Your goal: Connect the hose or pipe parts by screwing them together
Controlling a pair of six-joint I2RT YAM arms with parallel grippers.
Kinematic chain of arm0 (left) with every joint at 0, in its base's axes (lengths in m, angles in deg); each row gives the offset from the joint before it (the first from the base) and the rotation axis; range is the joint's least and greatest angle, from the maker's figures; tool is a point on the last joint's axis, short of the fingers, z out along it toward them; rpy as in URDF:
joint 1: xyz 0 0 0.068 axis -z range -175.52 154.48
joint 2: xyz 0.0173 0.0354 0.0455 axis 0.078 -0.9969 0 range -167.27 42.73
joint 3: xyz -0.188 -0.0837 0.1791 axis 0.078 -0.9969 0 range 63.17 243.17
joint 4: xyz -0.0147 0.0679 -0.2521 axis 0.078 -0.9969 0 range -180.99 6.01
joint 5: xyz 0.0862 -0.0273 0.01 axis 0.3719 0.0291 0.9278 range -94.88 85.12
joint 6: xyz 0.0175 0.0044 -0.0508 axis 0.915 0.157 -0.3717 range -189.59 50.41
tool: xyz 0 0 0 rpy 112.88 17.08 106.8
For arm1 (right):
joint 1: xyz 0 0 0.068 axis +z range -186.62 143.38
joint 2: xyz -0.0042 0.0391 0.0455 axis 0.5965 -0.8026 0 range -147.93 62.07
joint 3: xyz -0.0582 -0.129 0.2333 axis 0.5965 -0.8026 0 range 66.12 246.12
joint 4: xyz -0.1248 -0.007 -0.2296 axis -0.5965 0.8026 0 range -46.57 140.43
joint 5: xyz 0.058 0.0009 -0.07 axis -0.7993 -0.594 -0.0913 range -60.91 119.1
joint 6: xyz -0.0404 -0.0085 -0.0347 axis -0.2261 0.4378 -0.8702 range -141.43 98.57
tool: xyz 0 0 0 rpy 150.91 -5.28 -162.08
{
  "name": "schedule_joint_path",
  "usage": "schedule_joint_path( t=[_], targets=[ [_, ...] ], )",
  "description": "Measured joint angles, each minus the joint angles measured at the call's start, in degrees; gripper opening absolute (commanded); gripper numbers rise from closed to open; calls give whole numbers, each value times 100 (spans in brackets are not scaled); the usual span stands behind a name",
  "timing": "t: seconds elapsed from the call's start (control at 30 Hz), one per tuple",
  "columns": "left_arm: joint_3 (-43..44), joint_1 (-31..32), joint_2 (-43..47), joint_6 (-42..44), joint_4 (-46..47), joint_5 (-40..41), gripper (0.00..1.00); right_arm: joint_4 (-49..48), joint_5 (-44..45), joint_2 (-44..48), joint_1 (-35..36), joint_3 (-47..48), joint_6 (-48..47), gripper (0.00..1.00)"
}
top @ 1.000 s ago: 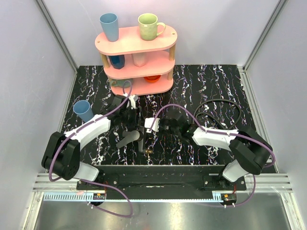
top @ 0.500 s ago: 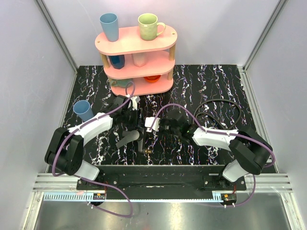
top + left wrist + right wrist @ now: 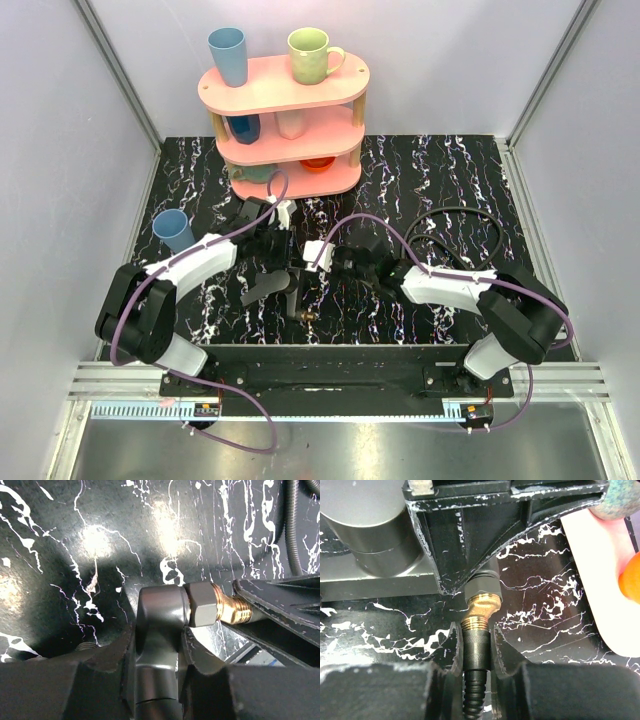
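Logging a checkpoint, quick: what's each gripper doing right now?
Left gripper: closed on the grey nozzle.
Right gripper: closed on the black hose end.

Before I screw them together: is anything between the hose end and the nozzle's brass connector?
Nothing visible between them. The hose end touches the nozzle's brass connector, in line with its threads.

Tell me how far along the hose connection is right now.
Done: both parts are gripped and brought end to end, the nozzle in the left gripper, the hose end in the right gripper. In hand: the hose end meets the nozzle's brass fitting. Left: brass threads show bare at the joint, so it likely needs more turns to seat.
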Motion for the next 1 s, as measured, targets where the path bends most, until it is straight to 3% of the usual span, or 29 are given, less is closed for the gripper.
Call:
schedule_joint_path(
  t=[0.03,0.33,0.5,0.9,1.0],
  targets=[
    [13,4,0,120,15,-7,0,-20,0,-4,-7,0,48,0],
    [-22,9,20,138,-42,144,0,-94,-17,-149,-13,59,754,0],
    [-260,-4,334,33,-42,496,0,175,-249,-385,-39,428,1602,0],
    [-992,26,1305,-334,129,1362,0,-33,-1939,-1156,-649,1036,5045,0],
    [-992,26,1311,-382,210,1425,0,-229,-2131,-1276,-787,1058,5943,5]
  ],
)
